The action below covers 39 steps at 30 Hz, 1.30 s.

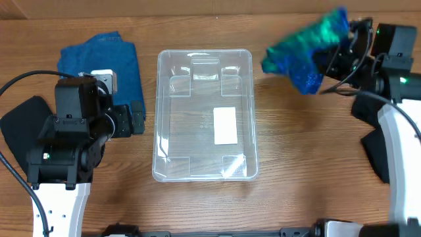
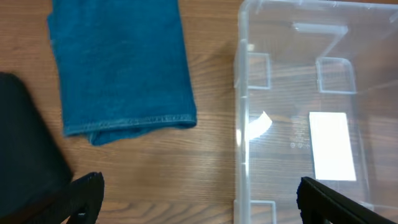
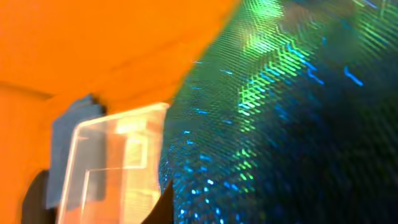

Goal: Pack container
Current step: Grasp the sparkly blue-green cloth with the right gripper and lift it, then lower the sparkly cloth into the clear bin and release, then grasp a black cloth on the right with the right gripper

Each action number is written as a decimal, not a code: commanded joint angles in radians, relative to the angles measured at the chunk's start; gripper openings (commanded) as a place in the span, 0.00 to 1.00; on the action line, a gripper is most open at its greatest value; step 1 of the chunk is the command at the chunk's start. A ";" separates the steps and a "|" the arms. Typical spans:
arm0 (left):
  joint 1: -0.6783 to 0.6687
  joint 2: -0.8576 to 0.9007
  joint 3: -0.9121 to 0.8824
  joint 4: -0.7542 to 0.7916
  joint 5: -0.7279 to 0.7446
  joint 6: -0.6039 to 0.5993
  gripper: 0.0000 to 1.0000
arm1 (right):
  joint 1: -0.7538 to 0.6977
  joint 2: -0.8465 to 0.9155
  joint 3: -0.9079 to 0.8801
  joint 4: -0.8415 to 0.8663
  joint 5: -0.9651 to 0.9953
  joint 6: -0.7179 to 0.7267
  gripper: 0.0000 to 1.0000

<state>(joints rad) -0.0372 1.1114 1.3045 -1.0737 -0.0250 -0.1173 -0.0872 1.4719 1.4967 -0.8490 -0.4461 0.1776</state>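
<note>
Wood-grain table fills our overhead view, and nearest to us the white bases of both arms stand at its near edge, one on each side of the container.

A black pad lies on the table well to the left of the container, and another lies well to its right.

Just left of the container we see the left tool. In its wrist view the left tool has its two fingers wide apart, one over bare table and the other past the container's left wall, with nothing between them.

The container itself is clear, rectangular and round-cornered. It sits upright at the middle of the table with its long side running away from us. A white label shows on its bottom, and we see nothing else inside.

Left of the container's far end lies a folded blue towel, flat on the table and apart from the container's wall. The left wrist view shows its hemmed edge.

Farthest back, to the right of the container's far corner, the right tool is clamped on a shimmering blue-green piece, held off the table and outside the container. That piece fills most of the right wrist view, with the container blurred beyond it.
</note>
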 commanded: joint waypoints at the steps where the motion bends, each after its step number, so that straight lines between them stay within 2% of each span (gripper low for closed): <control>1: 0.058 0.001 0.035 -0.031 -0.102 -0.126 1.00 | 0.227 -0.051 0.092 -0.038 0.099 -0.221 0.04; 3: 0.151 0.001 0.053 -0.057 -0.072 -0.135 1.00 | 0.343 -0.034 0.091 -0.040 0.155 -0.238 0.04; 5: 0.274 0.001 0.061 -0.059 0.024 -0.134 1.00 | 0.472 0.031 0.091 -0.026 0.166 -0.237 0.04; 7: 0.345 0.009 0.061 -0.063 0.045 -0.134 1.00 | 0.539 0.109 0.091 -0.012 0.185 -0.185 0.04; 9: 0.355 0.017 0.061 -0.067 0.044 -0.130 1.00 | 0.559 0.207 0.091 0.002 0.177 -0.077 0.04; 11: 0.355 0.032 0.061 -0.066 0.044 -0.130 1.00 | 0.574 0.299 0.091 0.042 0.041 -0.076 0.04; 13: 0.355 0.049 0.061 -0.068 0.044 -0.130 1.00 | 0.615 0.359 0.091 0.054 0.007 -0.090 0.04; 15: 0.355 0.067 0.061 -0.068 0.044 -0.130 1.00 | 0.680 0.388 0.091 0.055 0.018 -0.203 0.04; 19: 0.355 0.080 0.061 -0.071 0.045 -0.130 1.00 | 0.697 0.389 0.091 0.047 0.169 -0.208 0.04; 20: 0.355 0.080 0.061 -0.071 0.045 -0.130 1.00 | 0.677 0.389 0.091 0.040 0.275 -0.184 1.00; 22: 0.355 0.080 0.061 -0.077 0.053 -0.130 1.00 | 0.615 0.389 0.091 0.028 0.576 0.013 1.00; 26: 0.352 0.079 0.061 -0.088 0.078 -0.129 1.00 | 0.564 0.381 0.151 -0.060 0.604 -0.025 1.00; 30: 0.352 0.079 0.061 -0.086 0.077 -0.129 1.00 | 0.590 0.245 0.282 -0.118 0.667 -0.015 1.00; 32: 0.352 0.080 0.061 -0.086 0.074 -0.122 1.00 | 0.539 0.129 0.301 -0.117 0.738 0.099 1.00; 35: 0.352 0.080 0.061 -0.086 0.074 -0.122 1.00 | 0.302 0.032 0.301 -0.224 0.783 0.280 1.00; 37: 0.352 0.080 0.061 -0.086 0.074 -0.122 1.00 | 0.085 0.043 0.296 -0.267 0.684 0.283 1.00; 39: 0.352 0.080 0.061 -0.086 0.075 -0.122 1.00 | -0.133 0.098 0.290 -0.257 0.543 0.210 1.00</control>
<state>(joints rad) 0.3103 1.1877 1.3418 -1.1599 0.0349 -0.2344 -0.0189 1.4860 1.8004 -1.1114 0.2569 0.4076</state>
